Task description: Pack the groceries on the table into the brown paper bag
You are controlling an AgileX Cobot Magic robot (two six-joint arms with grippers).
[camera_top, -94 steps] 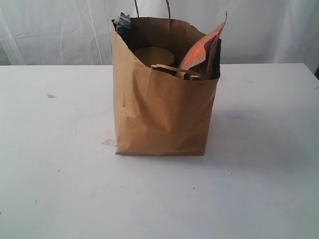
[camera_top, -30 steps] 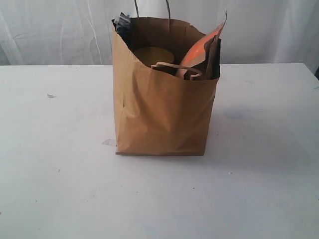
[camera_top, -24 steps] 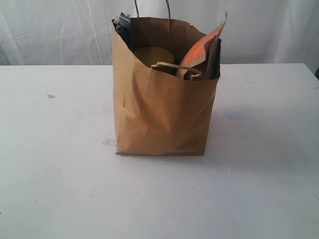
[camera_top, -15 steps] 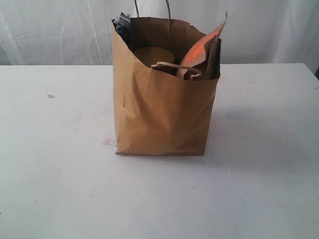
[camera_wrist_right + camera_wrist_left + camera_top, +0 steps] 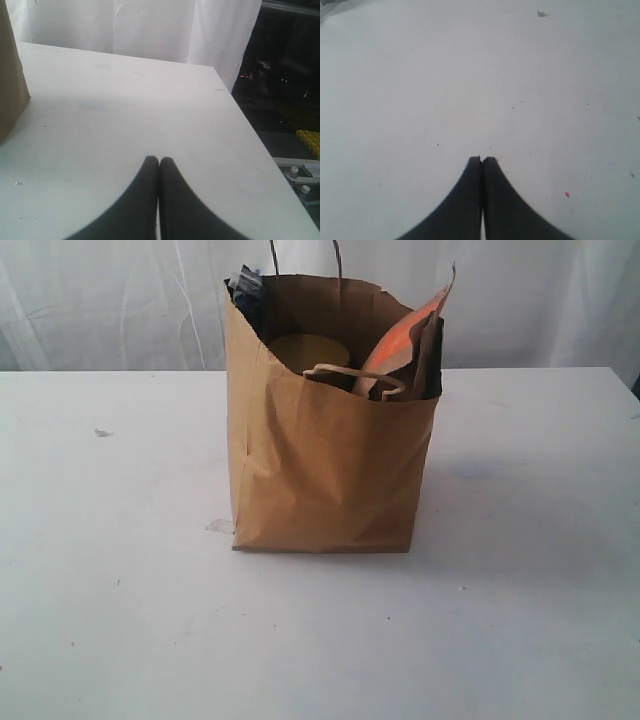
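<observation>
White tabletop [image 5: 120, 620] | brown paper bag [image 5: 325, 475] upright at frame centre — brown pouch with orange label [image 5: 402, 340] poking out upper right | left hand [image 5: 481, 161] clenched | right hand [image 5: 159, 161] clenched

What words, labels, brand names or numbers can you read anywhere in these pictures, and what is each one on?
No text can be read in any view.
brown pouch with orange label: any print on the orange label is too blurred to read.
long dark-blue packet: only a corner shows above the bag's rim, too small to read.
brown paper bag: plain front, no print visible.
table: scuff marks only, no writing.
</observation>
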